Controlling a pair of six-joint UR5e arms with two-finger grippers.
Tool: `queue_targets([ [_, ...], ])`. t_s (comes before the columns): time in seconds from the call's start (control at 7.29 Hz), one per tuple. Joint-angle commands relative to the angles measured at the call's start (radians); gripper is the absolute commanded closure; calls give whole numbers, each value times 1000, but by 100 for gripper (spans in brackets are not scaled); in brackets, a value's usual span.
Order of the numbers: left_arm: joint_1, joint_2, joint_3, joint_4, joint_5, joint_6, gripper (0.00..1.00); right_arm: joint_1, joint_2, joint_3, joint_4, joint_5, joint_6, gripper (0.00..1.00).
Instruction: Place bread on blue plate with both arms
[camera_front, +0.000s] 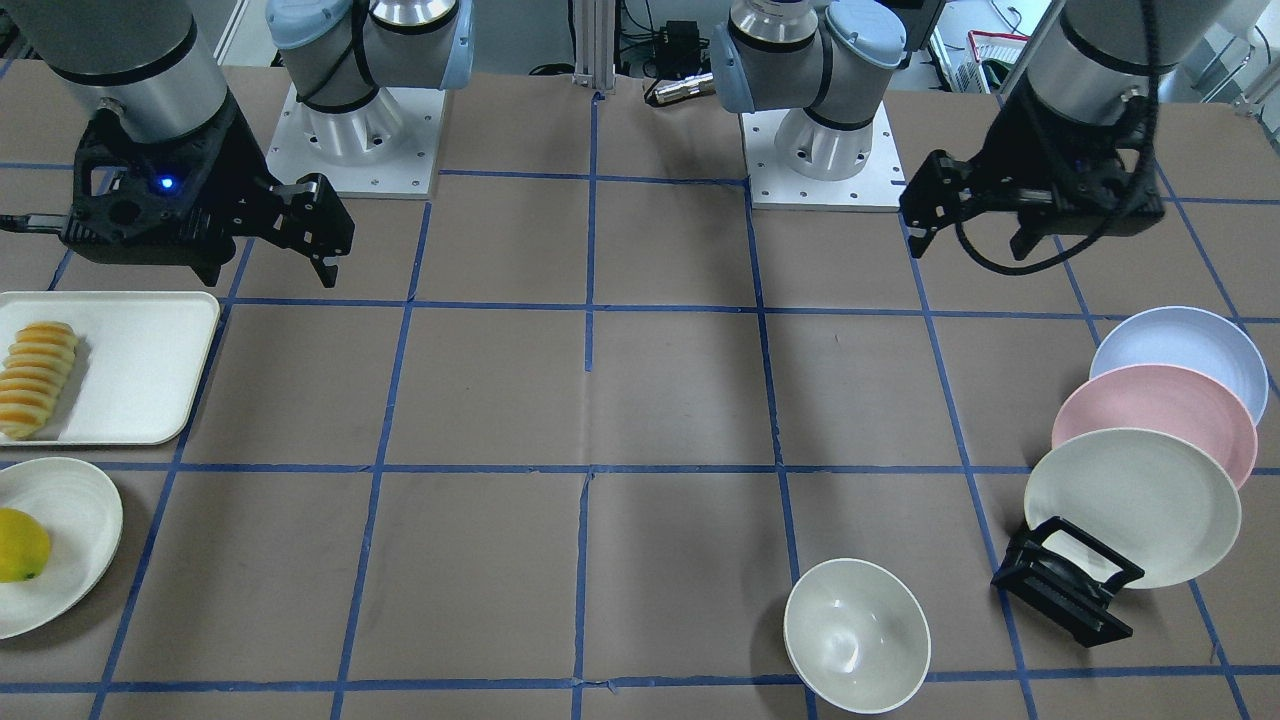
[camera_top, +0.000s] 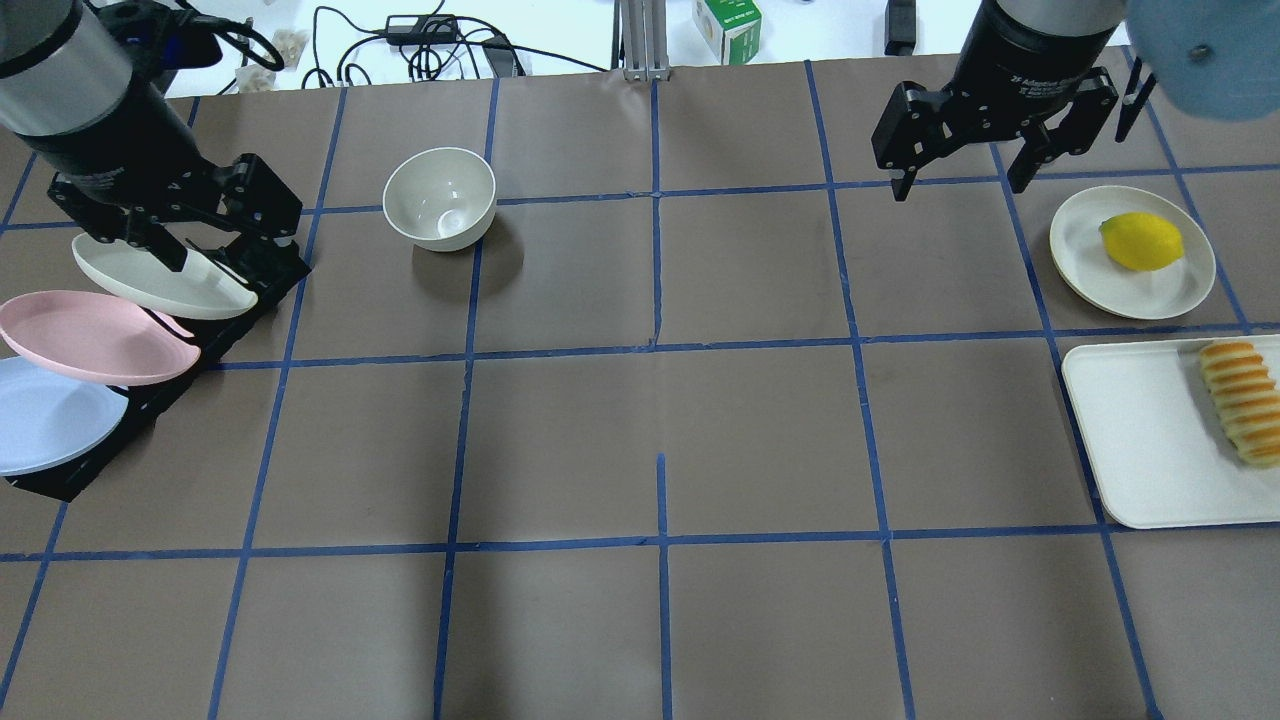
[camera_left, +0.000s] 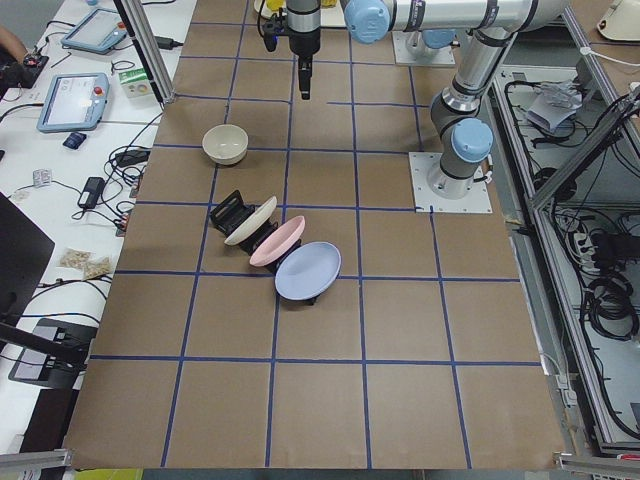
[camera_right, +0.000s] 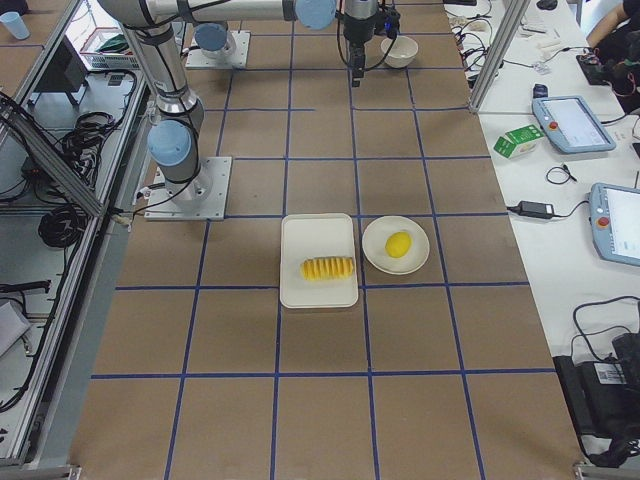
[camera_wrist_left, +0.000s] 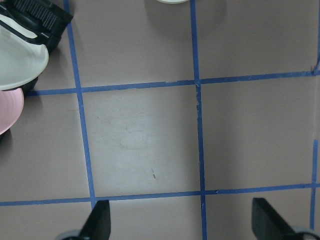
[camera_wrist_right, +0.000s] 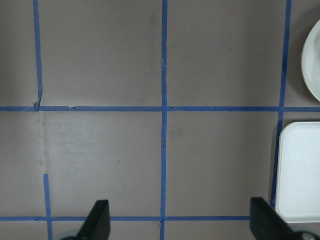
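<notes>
The bread (camera_front: 35, 378), a ridged yellow and orange-brown loaf, lies on a white tray (camera_front: 140, 370); it also shows in the overhead view (camera_top: 1240, 400). The blue plate (camera_front: 1180, 355) leans in a black rack (camera_front: 1065, 590) behind a pink and a cream plate, and shows in the overhead view (camera_top: 45, 425). My left gripper (camera_top: 225, 245) is open and empty, hovering above the table beside the rack. My right gripper (camera_top: 960, 182) is open and empty, above the table beyond the tray. Both wrist views show only bare table between the fingertips.
A pink plate (camera_front: 1160, 415) and a cream plate (camera_front: 1130, 500) stand in the same rack. A white bowl (camera_top: 440, 195) sits near the far side. A lemon (camera_top: 1140, 240) lies on a cream plate (camera_top: 1075, 255) next to the tray.
</notes>
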Motion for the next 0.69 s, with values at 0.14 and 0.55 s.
queue_targets([
  [0.14,299,-16,17,26,2,33,0,0,0,0,0,-2,-7,0],
  [0.55,554,-70,14,92,0,292,0,-2,2,2,0,-5,-7,0],
])
